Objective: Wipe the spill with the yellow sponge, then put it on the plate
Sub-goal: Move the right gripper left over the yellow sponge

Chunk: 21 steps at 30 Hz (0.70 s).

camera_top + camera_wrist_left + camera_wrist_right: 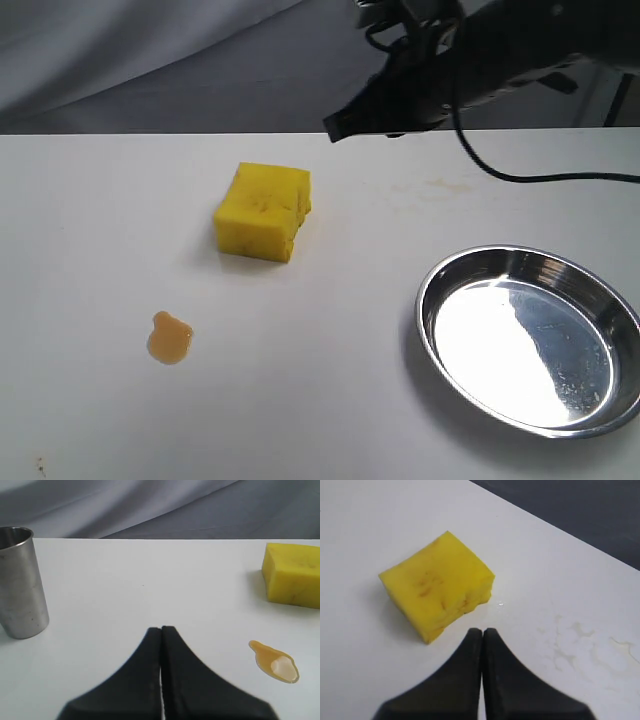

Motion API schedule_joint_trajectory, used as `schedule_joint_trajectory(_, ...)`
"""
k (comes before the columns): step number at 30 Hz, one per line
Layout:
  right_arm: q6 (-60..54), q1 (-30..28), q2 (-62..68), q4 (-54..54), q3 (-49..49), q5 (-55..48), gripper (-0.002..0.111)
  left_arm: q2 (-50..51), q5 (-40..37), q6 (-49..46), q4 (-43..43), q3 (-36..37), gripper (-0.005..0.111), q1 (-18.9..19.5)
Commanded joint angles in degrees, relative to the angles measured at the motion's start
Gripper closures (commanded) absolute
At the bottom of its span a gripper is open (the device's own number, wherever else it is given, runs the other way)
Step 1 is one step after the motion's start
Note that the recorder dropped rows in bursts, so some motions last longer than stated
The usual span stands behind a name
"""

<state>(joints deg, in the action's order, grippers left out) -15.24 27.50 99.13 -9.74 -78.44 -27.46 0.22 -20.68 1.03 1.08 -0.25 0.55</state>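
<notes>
Locate sponge (263, 212) loose on bench (330, 420); spill (170, 338) near it, plate (530, 340) farther off. Expect right pincer (482, 631), tips together high above bench, to part before gripping. Leave left pincer (161, 629) together, idle.

All of it lies on the table (90, 220). The sponge (262, 212) sits ahead of my right pincer (481, 630), well below its tips and not touching them. It lies between that pincer and the spill (170, 338), which is well apart from it. The plate (520, 345) lies off to the side, apart from the sponge. Ahead of my left pincer (161, 628), the spill lies near on one side and a cup (20, 582) stands on the other. The sponge is farther out, beyond the spill.
</notes>
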Motion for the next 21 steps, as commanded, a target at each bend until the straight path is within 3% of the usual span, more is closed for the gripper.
schedule_joint_trajectory(1,1.0,0.6,6.7,-2.0,-5.7,1.2,0.108,-0.2,0.7,0.1,0.2,0.3,0.107,0.0)
schedule_joint_trajectory(17,-1.5,0.6,13.3,-2.9,-8.4,7.2,0.107,-0.2,0.7,0.1,0.2,0.3,0.107,0.0)
schedule_joint_trajectory(19,-1.5,0.6,13.3,-2.9,-8.4,7.2,0.094,-0.2,0.7,0.1,0.2,0.3,0.107,0.0)
schedule_joint_trajectory(21,-1.5,0.6,13.3,-0.4,-8.4,6.7,0.062,-0.2,0.7,0.1,0.2,0.3,0.107,0.0)
